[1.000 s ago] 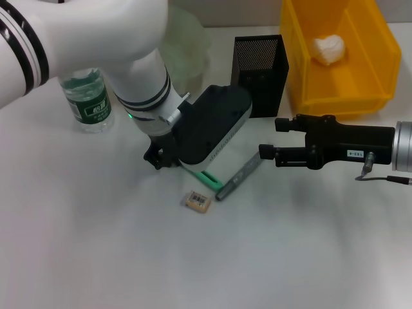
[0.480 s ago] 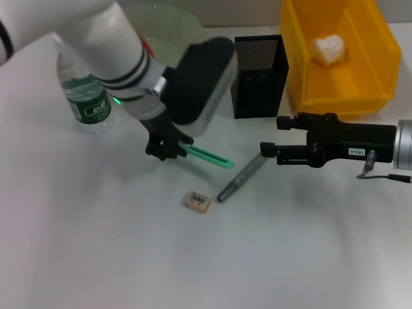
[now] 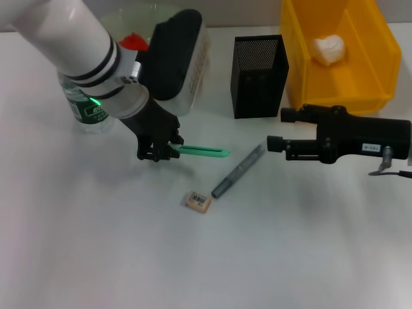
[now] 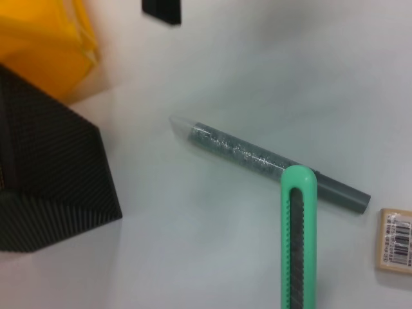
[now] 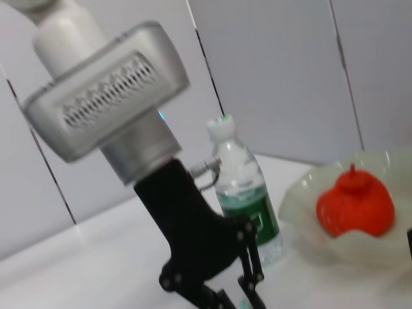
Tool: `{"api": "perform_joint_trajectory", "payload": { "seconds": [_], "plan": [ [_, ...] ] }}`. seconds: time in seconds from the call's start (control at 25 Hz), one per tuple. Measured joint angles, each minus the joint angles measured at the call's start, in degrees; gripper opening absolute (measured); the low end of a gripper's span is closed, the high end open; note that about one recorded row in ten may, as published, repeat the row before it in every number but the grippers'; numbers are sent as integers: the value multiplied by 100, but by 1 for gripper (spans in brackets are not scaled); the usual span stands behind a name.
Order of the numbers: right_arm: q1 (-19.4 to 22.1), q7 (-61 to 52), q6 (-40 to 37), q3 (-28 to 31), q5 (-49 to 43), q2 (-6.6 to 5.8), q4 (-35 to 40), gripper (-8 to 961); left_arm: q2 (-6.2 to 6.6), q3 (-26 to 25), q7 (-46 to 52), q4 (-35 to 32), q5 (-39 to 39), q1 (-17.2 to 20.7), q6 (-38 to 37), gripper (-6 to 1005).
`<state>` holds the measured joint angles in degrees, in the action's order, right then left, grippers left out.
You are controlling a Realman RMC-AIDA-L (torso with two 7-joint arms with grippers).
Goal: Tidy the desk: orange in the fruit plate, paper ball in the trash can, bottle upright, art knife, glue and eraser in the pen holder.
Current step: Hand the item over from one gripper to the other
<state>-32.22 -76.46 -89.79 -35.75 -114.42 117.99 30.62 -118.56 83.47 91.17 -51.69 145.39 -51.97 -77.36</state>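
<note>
Your left gripper (image 3: 158, 149) is clenched on one end of the green art knife (image 3: 203, 152), held level above the table, well short of the pen holder (image 3: 259, 75). With most of the knife's length cantilevered out, it could pivot or snag the holder's rim. Your right gripper (image 3: 278, 130) waits spread beside the glue (image 3: 238, 171)

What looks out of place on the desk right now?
The glue stick and eraser lie loose on the table beside the pen holder. The left pincer holds the green knife above the table.
</note>
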Motion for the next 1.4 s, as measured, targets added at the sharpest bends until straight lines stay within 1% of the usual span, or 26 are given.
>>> {"api": "perform_joint_trajectory", "payload": {
  "seconds": [0.04, 0.2, 0.24, 0.28, 0.72, 0.8, 0.84, 0.96, 1.0, 1.04, 1.12, 1.24, 1.36, 1.4],
  "plan": [
    [0, 0, 0, 0, 0, 0, 0, 827, 0, 0, 0, 0, 0, 0, 0, 201],
    [61, 0, -96, -23, 63, -40, 8, 827, -3, -359, 157, -150, -60, 145, -182, 203],
    [61, 0, -96, -23, 63, -40, 8, 827, -3, -359, 157, -150, -60, 145, -182, 203],
    [70, 0, -98, -33, 63, -40, 8, 827, -13, -664, 268, -215, -159, 226, -338, 203],
    [111, 50, -229, -62, 70, -66, 9, 827, 3, -1490, 700, -265, -1034, 611, -618, 207],
    [111, 104, -235, -63, 70, -66, 0, 827, 11, -1760, 743, -219, -1268, 717, -771, 207],
    [111, 104, -235, -63, 70, -66, 0, 827, 11, -1760, 743, -219, -1268, 717, -771, 208],
    [111, 171, -235, -64, 70, -59, -19, 827, 10, -1930, 815, -205, -1541, 869, -857, 209],
    [107, 202, -238, -65, 70, -45, -25, 827, 15, -2011, 848, -198, -1767, 988, -915, 209],
    [107, 202, -238, -65, 70, -45, -25, 827, 15, -2011, 848, -198, -1767, 988, -915, 209],
    [99, 211, -254, -70, 70, -29, -27, 827, 20, -2099, 850, -195, -1984, 1092, -1000, 210],
    [97, 219, -347, -73, 70, -13, -30, 828, 25, -2358, 845, -133, -2403, 1285, -1224, 211],
    [103, 230, -392, -62, 70, -1, -30, 828, 31, -2449, 814, -73, -2595, 1370, -1314, 212],
    [107, 258, -448, -39, 70, 10, -33, 828, 34, -2494, 790, -41, -2761, 1458, -1378, 212]
  ]
}}
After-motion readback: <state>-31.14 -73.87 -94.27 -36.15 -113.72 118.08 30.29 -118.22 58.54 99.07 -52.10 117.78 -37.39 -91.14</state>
